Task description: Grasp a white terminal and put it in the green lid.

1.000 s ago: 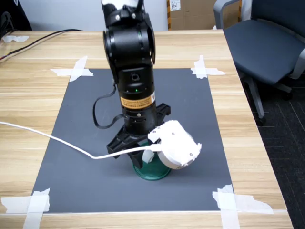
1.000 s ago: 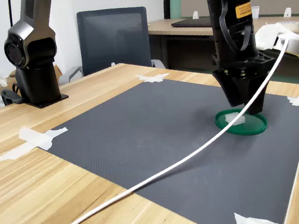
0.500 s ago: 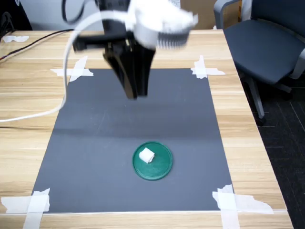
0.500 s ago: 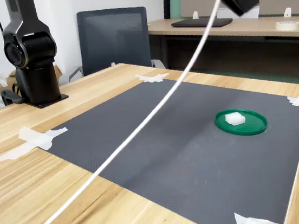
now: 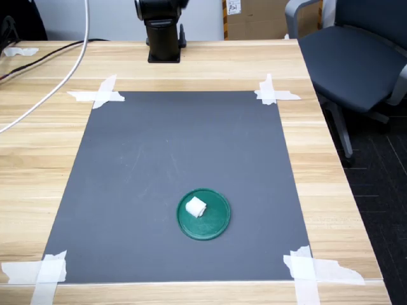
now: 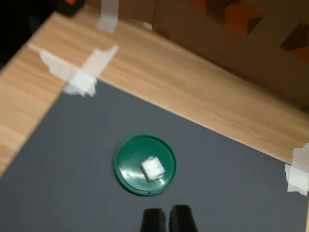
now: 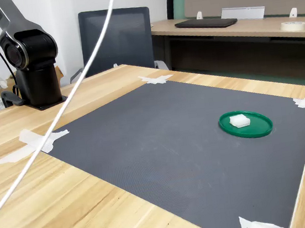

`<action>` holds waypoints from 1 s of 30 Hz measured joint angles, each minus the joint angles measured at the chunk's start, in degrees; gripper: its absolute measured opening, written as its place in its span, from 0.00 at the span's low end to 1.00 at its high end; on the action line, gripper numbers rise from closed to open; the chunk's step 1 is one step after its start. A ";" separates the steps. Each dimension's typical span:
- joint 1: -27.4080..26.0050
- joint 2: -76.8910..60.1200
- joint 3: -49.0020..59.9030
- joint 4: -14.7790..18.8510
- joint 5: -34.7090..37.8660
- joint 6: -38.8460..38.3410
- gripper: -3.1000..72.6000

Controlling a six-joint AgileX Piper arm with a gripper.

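Note:
The white terminal (image 5: 195, 206) lies inside the green lid (image 5: 216, 223) on the dark mat, toward the mat's near edge in the first exterior view. In the second exterior view the terminal (image 7: 239, 120) rests in the lid (image 7: 259, 129) at the right. The wrist view looks down from high up on the lid (image 6: 128, 163) with the terminal (image 6: 153, 168) in it. My gripper (image 6: 167, 220) shows only there, as two dark fingertips (image 6: 153, 220) close together with nothing between them, well above the lid. Neither exterior view shows the gripper.
The arm's black base (image 5: 163, 32) stands on the wooden table beyond the mat (image 5: 159, 146). A white cable (image 7: 67, 102) hangs across the air. Tape strips (image 5: 100, 94) hold the mat's corners. An office chair (image 5: 356, 57) stands beside the table.
The gripper has lifted away from the lid and left both exterior views. The terminal stays in the lid. The white cable has swung up and aside.

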 joint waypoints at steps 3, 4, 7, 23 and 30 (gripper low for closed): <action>-4.28 -8.90 6.66 3.09 -3.12 1.43 0.01; -5.45 -11.23 8.34 3.56 -4.02 1.99 0.01; -8.51 -19.23 14.44 3.99 -5.12 2.77 0.01; -10.30 -44.99 38.55 2.57 -2.30 3.16 0.01; -10.32 -47.37 43.23 2.57 -2.00 3.16 0.01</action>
